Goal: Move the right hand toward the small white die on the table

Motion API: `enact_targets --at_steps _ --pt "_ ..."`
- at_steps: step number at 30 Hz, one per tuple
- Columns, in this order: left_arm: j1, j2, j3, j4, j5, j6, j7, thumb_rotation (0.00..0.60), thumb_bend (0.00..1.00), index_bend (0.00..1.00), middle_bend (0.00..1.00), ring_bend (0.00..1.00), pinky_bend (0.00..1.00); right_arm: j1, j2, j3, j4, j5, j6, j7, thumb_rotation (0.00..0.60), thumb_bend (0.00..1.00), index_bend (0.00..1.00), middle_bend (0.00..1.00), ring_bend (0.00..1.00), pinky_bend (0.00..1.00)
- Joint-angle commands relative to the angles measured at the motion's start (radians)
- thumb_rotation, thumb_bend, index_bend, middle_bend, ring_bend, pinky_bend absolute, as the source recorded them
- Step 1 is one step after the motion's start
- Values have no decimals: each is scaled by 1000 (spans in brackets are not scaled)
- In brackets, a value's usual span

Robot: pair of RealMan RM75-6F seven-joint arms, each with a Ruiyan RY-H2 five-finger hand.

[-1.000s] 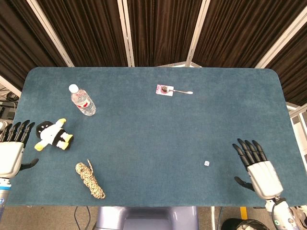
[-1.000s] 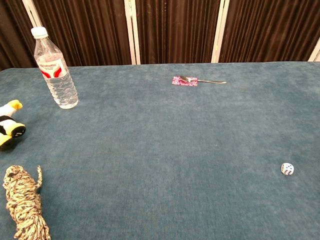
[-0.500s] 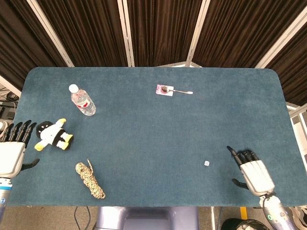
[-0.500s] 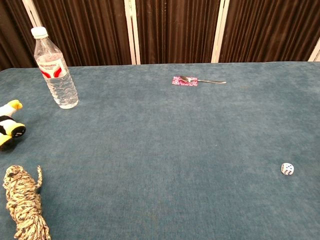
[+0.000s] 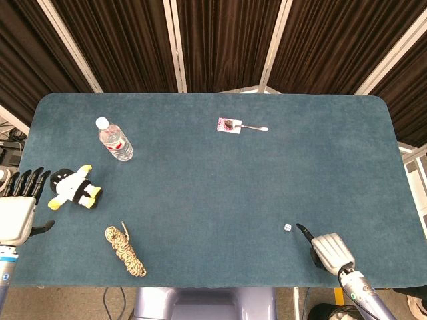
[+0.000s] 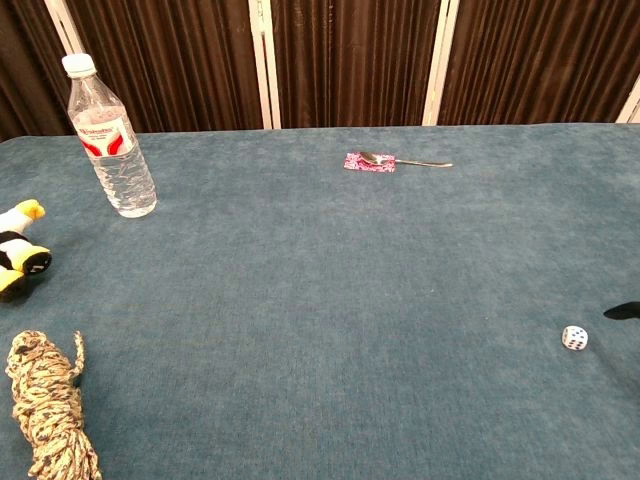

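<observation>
The small white die [image 5: 287,227] lies on the blue table [image 5: 213,180] near the front right; the chest view shows the die [image 6: 575,338] low at the right. My right hand [image 5: 327,251] is down at the table just right of it and slightly nearer the front edge, holding nothing, back facing up. One dark fingertip [image 5: 301,231] reaches toward the die and stops a short gap away. In the chest view only that fingertip [image 6: 622,311] shows, at the right border. My left hand [image 5: 19,210] hovers at the far left edge, fingers spread, empty.
A water bottle [image 5: 115,140] stands at the back left. A black, white and yellow plush toy [image 5: 75,188] lies near the left hand. A coiled rope [image 5: 125,251] is at the front left. A spoon on a pink packet [image 5: 230,125] sits at the back centre.
My right hand has moved left and toward the front edge, closing on the die, and its fingertip has entered the chest view. The left hand and the die stay put.
</observation>
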Motion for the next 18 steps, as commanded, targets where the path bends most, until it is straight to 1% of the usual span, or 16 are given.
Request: enact_targets --at_steps 1,18 --pt "0 0 0 0 1 0 0 600 0 0 0 0 0 3 -6 -1 6 6 -4 -4 600 733 5 749 804 1000" --pt "-2 -3 2 2 -3 -10 6 600 0 0 0 0 0 20 -30 -19 20 -4 -29 -10 600 735 7 748 804 1000"
